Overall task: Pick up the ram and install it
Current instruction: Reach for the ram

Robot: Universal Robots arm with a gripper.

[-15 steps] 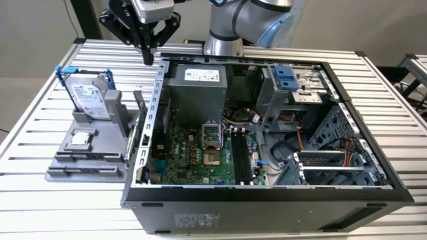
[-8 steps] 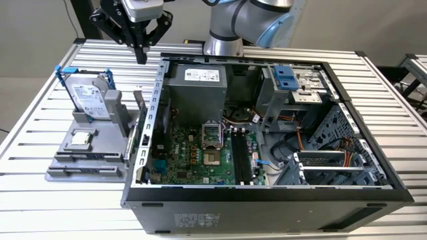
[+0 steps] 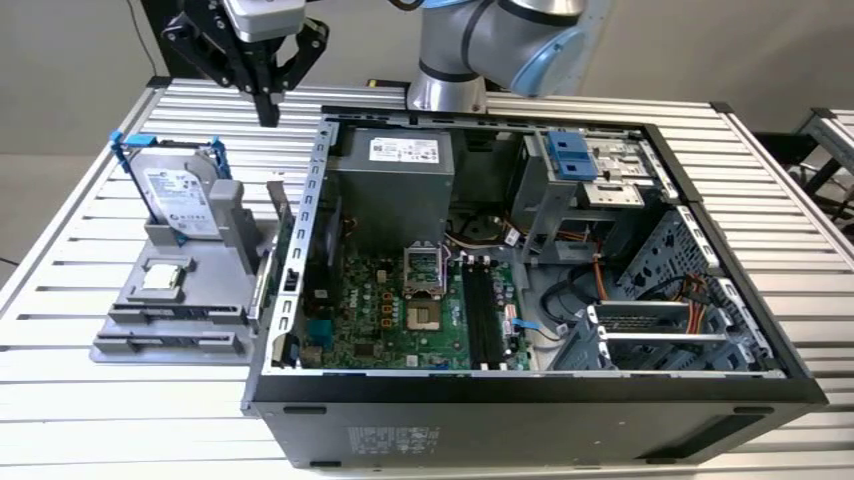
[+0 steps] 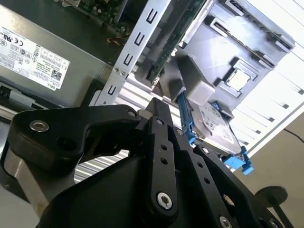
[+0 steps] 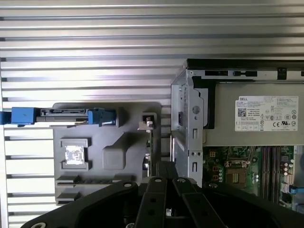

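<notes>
The ram is a thin dark board standing on edge in the grey holder, at the holder's front. In the first wrist view the ram shows edge-on as a narrow line; in the second wrist view the ram is a dark strip. My gripper hangs high above the table, behind the holder, fingers pointing down and shut with nothing in them. The gripper tips sit behind the ram. The black memory slots lie on the motherboard inside the case.
A silver hard drive in a blue frame stands upright on the holder, and a square processor chip lies flat in front of it. The case's metal wall rises right beside an expansion card. A power supply fills the case's back.
</notes>
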